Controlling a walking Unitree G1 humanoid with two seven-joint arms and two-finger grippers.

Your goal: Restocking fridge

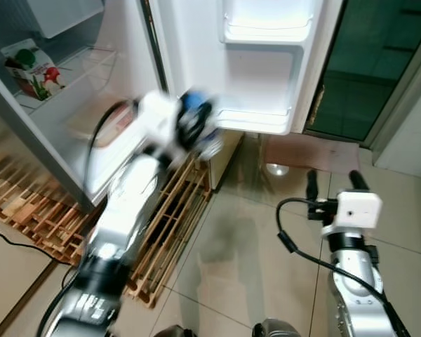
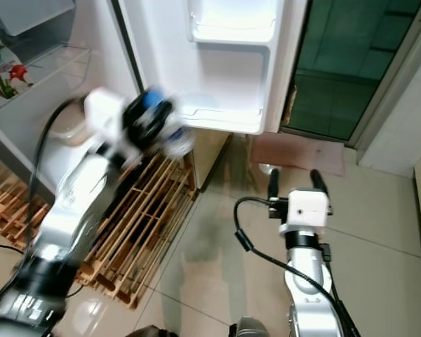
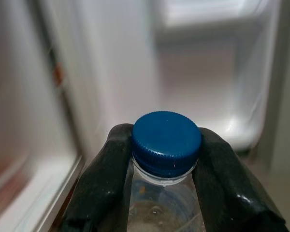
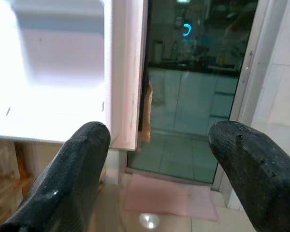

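My left gripper (image 3: pixel 166 169) clamps the blue-capped bottle (image 3: pixel 166 145) by its neck, cap pointing up, with the fridge door's lower shelf (image 1: pixel 256 119) just ahead, while my right gripper (image 4: pixel 154 179) hangs open, farther off.

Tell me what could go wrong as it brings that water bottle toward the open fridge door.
The left end effector pinches the bottle just under its blue cap, so it might swing or slip. It is close to the lower door shelf, and its base could hit the rim. The motion blur suggests speed, making alignment harder.
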